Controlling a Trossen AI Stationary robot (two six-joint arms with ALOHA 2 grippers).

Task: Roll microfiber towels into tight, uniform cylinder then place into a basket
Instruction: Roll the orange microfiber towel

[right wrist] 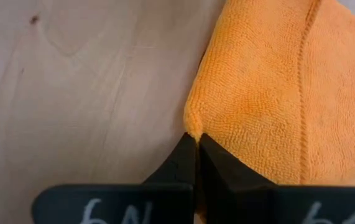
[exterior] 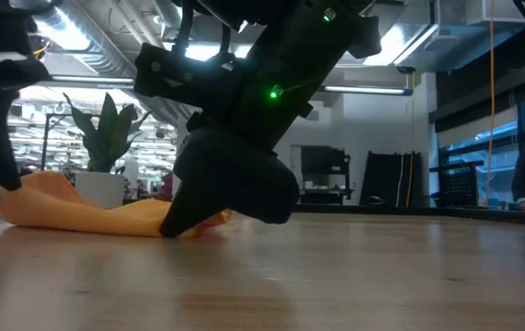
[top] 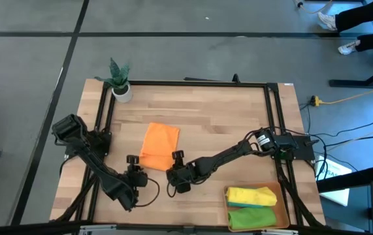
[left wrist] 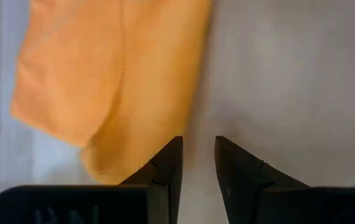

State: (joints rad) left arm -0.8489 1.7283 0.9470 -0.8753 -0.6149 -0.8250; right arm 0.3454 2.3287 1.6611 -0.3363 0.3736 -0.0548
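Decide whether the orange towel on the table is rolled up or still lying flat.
Flat, not rolled. The orange towel lies as a loosely folded sheet on the table; no cylinder shows.

The whole table (top: pixel 193 124) is seen from above at a slant in the high view, w/ both arms. In the low view the scene is viewed level across the tabletop, very near, facing the room behind. Each wrist view is aimed down past its own fingers, close-up. The orange towel (top: pixel 159 145) is shared by all four views; the plant pot (top: pixel 121 92) by high & low.
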